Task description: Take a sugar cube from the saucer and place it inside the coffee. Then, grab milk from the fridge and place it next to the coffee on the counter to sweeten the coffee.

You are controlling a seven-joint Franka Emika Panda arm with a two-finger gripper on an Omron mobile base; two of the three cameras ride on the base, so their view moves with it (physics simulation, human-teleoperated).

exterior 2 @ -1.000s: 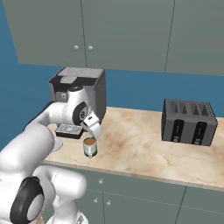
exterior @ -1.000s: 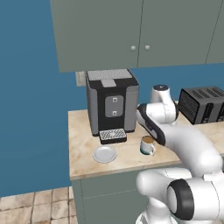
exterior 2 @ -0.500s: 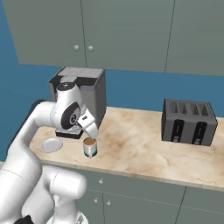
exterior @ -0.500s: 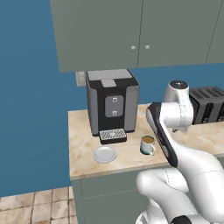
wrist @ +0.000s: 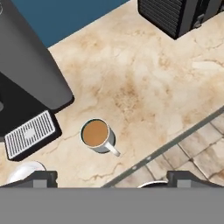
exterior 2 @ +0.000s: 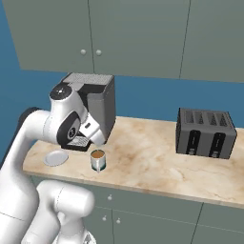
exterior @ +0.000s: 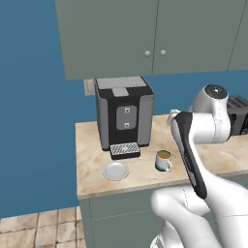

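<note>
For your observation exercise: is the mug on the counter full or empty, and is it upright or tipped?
Upright and holding liquid. The coffee stands on its base on the counter, rim level, and the hand view looks straight down onto a brown surface near the rim.

Brown coffee (wrist: 95, 133) on the beige marbled counter (wrist: 144, 83).

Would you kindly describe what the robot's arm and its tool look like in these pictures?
The arm is built of glossy white, rounded segments joined by dark grey joint rings, with a round dark cap on one joint and a long black strip along one link. No cables are visible. The tool shows as two small, dark grey, blocky finger tips.
</note>
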